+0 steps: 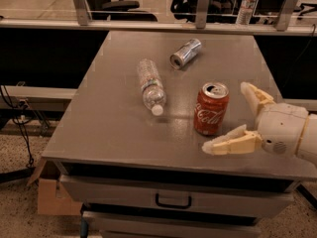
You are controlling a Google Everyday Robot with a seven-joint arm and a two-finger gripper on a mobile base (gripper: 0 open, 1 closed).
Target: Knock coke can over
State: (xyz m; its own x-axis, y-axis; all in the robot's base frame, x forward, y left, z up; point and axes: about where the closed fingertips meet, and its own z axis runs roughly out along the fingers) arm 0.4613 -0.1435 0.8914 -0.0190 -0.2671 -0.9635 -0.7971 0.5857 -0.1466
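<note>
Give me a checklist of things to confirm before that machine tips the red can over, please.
1. Coke can standing upright: ok, near the front right of the table.
2. Tool beside the coke can: ok, it sits at the can's right, low over the table.
3. Tool fingers spread: ok, open, one in front of the can, one to its right.
4. Tool touching the can: no.
5. Water bottle and silver can out of the way: ok, both lie on their sides, apart from the coke can.
6. Bare table left of the can for it to fall: ok.
</note>
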